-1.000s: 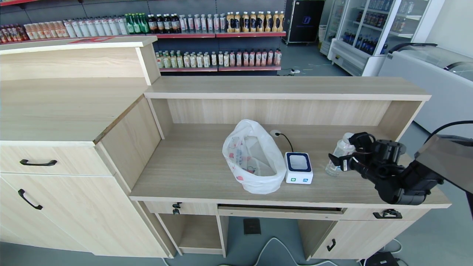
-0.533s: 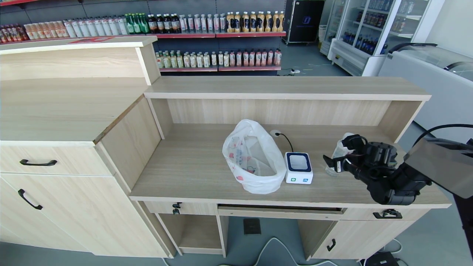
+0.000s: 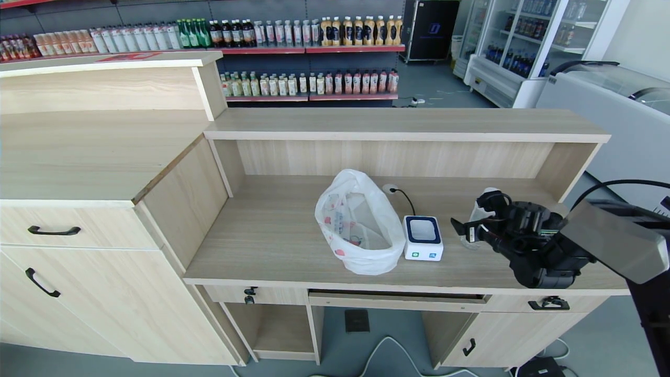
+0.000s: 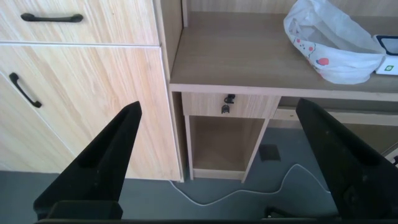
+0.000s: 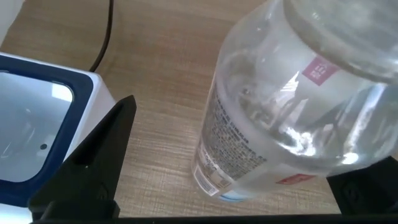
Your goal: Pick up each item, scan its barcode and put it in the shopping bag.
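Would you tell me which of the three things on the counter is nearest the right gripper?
The clear bottle, upright between the open fingers of the right gripper; the scanner and shopping bag sit farther left.

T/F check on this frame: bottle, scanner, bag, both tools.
1. The bottle is inside the shopping bag. False: it stands on the counter.
2. The right tool is open with the bottle between its fingers. True.
3. The scanner sits between bag and bottle. True.
4. The left tool grips the bag. False: it is open, apart from the bag, holding nothing.
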### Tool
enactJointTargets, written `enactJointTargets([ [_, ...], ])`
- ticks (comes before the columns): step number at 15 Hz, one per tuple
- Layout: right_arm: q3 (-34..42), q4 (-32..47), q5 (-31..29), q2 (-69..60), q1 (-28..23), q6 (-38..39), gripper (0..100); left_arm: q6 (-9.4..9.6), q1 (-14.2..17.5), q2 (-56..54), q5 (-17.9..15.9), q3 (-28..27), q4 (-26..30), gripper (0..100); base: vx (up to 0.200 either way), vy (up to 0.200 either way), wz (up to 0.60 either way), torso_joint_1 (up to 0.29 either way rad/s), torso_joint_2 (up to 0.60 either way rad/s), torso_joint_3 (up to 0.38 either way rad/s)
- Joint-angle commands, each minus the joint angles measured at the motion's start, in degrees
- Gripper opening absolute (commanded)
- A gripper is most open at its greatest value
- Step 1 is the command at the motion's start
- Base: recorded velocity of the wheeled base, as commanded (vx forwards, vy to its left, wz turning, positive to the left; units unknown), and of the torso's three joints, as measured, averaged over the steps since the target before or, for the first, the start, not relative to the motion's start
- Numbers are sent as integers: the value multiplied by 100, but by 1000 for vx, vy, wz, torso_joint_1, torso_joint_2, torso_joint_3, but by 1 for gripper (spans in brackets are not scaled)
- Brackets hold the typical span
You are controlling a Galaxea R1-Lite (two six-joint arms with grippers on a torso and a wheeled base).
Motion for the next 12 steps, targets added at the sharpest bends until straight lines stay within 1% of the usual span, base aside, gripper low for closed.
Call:
enactJointTargets([
  [1,-114,-2,8,100,53,3,100,0,1,9,0,0,-1,100,0,0,0,0,0,0],
  [5,-201,-19,17,153,61,29,100,0,1,9,0,0,-1,100,0,0,0,0,0,0],
  [7,-149,-204,26,136,53,240,100,0,1,9,0,0,-1,100,0,0,0,0,0,0],
  [8,-149,-213,26,136,35,275,0,0,1,9,0,0,-1,100,0,0,0,0,0,0],
  [12,-122,-213,17,153,9,267,0,0,1,9,9,0,-1,100,0,0,0,0,0,0],
])
